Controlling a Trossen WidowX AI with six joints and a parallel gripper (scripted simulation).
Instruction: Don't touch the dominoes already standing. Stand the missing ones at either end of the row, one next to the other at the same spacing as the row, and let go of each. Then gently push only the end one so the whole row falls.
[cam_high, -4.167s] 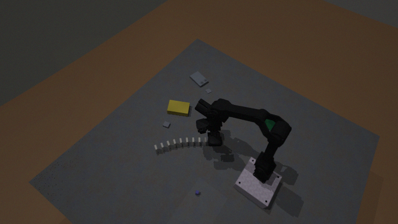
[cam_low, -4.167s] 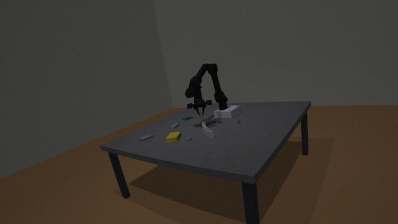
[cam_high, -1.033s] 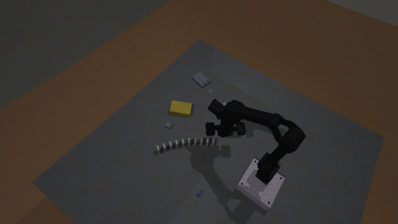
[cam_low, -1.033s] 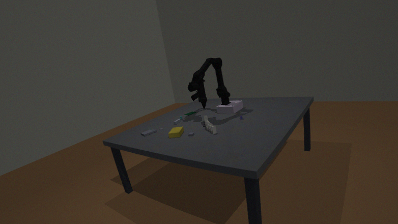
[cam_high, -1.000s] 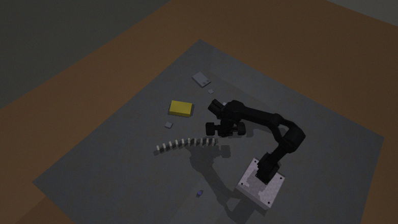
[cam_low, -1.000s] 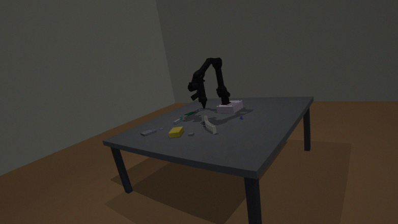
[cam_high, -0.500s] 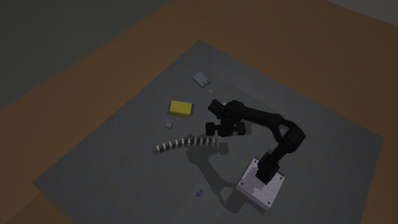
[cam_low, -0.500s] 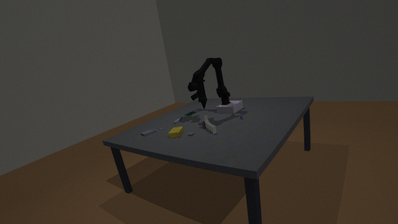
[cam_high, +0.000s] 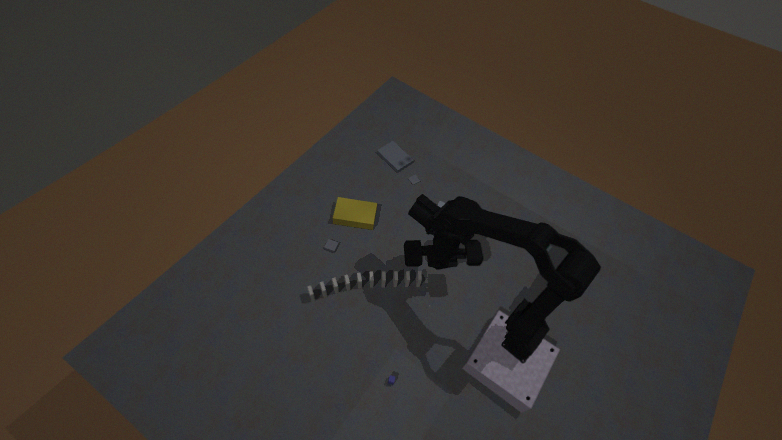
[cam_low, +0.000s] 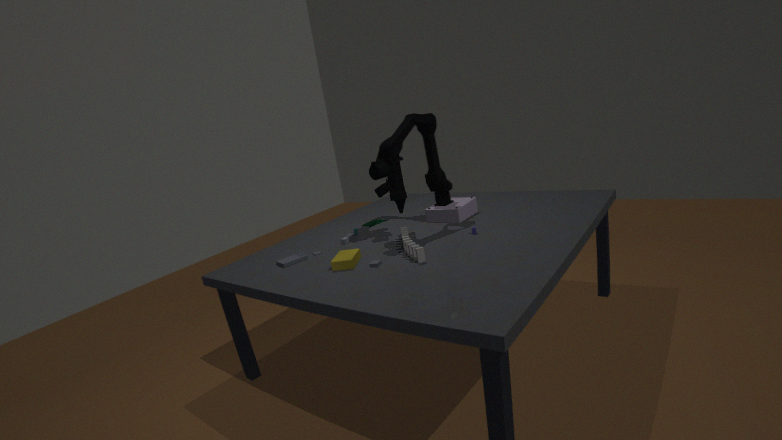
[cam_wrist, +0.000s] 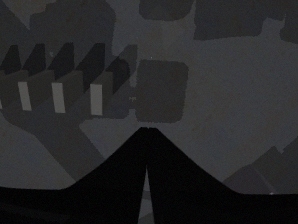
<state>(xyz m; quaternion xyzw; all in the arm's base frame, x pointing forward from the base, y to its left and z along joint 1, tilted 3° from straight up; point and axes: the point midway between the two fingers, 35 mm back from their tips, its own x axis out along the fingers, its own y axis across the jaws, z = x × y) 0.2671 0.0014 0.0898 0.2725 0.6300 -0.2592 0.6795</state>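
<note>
Wrist view: closed fingers hover near upright dominoes (cam_high: 371, 279) (cam_low: 411, 249) (cam_wrist: 96, 99)

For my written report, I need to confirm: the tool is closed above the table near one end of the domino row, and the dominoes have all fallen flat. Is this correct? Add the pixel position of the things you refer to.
Not quite: the dominoes (cam_high: 383, 279) (cam_low: 419, 255) (cam_wrist: 96, 99) are standing upright, as the exterior view shows. The rest holds: the tool (cam_low: 401, 211) (cam_wrist: 148, 135) is closed above the table, near one end of the row.
</note>
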